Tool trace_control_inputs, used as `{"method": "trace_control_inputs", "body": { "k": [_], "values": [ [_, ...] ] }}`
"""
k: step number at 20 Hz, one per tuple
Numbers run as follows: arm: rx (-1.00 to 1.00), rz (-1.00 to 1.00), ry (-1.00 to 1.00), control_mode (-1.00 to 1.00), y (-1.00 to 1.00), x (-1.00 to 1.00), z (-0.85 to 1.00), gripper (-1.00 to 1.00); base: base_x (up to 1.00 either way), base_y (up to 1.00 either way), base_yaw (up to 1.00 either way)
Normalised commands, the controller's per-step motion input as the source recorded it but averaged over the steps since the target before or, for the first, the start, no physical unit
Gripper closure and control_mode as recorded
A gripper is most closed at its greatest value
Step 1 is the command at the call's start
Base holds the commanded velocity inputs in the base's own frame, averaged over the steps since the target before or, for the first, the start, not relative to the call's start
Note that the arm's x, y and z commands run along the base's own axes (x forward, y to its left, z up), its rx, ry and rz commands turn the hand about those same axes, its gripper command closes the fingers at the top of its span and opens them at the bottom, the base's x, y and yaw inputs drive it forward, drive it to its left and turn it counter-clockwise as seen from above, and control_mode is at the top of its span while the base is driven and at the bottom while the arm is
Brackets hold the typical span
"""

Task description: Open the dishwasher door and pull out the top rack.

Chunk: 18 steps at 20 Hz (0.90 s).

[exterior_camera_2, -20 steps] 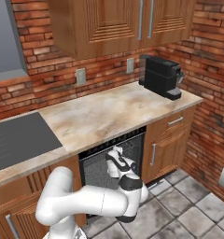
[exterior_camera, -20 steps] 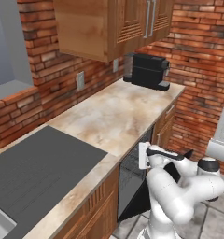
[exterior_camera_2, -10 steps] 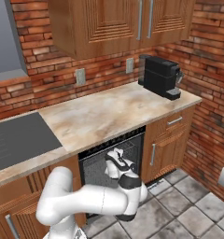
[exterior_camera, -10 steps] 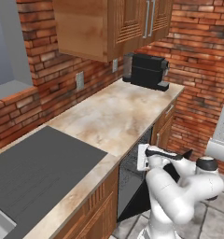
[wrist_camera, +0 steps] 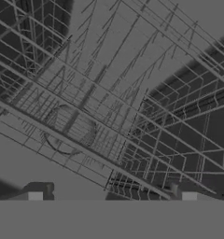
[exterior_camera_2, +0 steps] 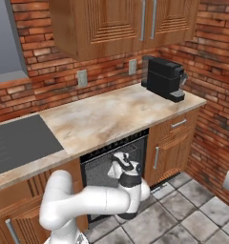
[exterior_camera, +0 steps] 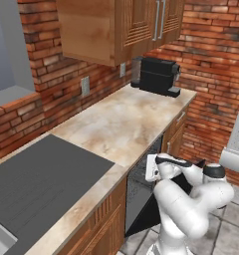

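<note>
You have the dishwasher door [exterior_camera: 144,219] already swung down and open; in the left base view it hangs as a dark slanted panel below the counter [exterior_camera: 121,124], and in the right base view the dark cavity stands exposed between the wooden cabinets; so the first half of the job looks done and you are on the rack step. Your gripper [exterior_camera_2: 120,159] is reaching into the upper part of that opening, with its jaws spread wide and nothing between them; the hand view shows the two fingertips [wrist_camera: 35,196] well apart at the bottom, looking straight onto the wire grid of the top rack [wrist_camera: 109,121]; the wires run close in front of the tips, though you cannot tell from here whether any wire is yet touched. Next, I judge, you need to ease forward until a front wire of the rack sits between the tips, close on it, then draw straight back toward the base; keep the pull level, since a tilted pull could jam the rack on its rails.
</note>
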Motion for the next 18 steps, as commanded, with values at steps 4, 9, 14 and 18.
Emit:
{"method": "trace_control_inputs", "body": {
  "k": [4,9,14,18],
  "values": [
    [0.20,0.00,0.10,-1.00,-0.05,0.08,-0.67,-1.00,0.00,0.00,0.00],
    [0.19,0.00,0.10,-1.00,0.00,0.12,-0.70,-1.00,0.00,0.00,0.00],
    [0.19,0.00,0.10,-1.00,-0.02,0.09,-0.73,-1.00,0.00,0.00,0.00],
    [0.18,0.00,0.11,-1.00,-0.03,0.04,-0.81,-1.00,0.00,0.00,0.00]
  ]
}}
